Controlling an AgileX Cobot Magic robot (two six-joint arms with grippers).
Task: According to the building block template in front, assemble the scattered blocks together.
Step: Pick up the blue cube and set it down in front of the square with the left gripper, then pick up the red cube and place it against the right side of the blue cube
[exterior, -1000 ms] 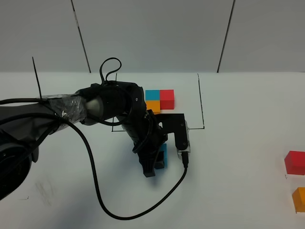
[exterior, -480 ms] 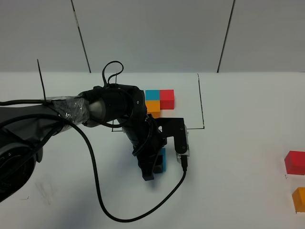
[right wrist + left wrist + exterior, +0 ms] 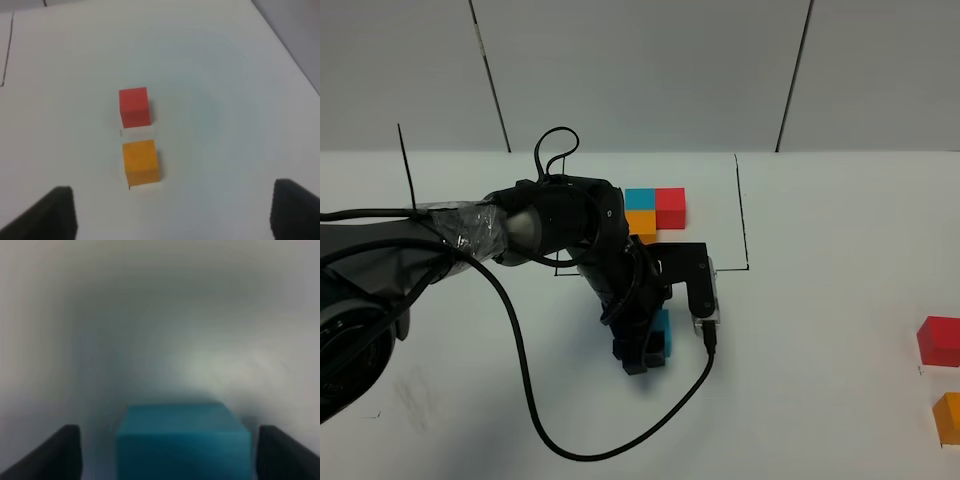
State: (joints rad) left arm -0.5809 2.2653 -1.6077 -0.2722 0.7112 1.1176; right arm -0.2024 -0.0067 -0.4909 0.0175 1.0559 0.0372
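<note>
The building block template (image 3: 656, 210) is an L of blue, red and orange cubes at the back centre, inside a thin black outline (image 3: 741, 220). My left gripper (image 3: 648, 352) is down at the table in front of it, around the scattered blue cube (image 3: 662, 333). In the left wrist view the blue cube (image 3: 182, 440) sits between the two dark fingers (image 3: 65, 452) with gaps on both sides, so the gripper (image 3: 175, 457) is open. The scattered red cube (image 3: 940, 341) and orange cube (image 3: 948, 417) lie at the far right. In the right wrist view my open right gripper (image 3: 172, 215) hovers above the red cube (image 3: 134, 107) and orange cube (image 3: 141, 161).
The left arm's black cable (image 3: 530, 400) loops over the table in front of the arm. The white table (image 3: 820, 330) ends at a grey panelled wall (image 3: 640, 70) behind. The table's right edge (image 3: 295, 60) runs well away from the two cubes.
The left gripper has opened. The red and orange cubes at the right have not moved.
</note>
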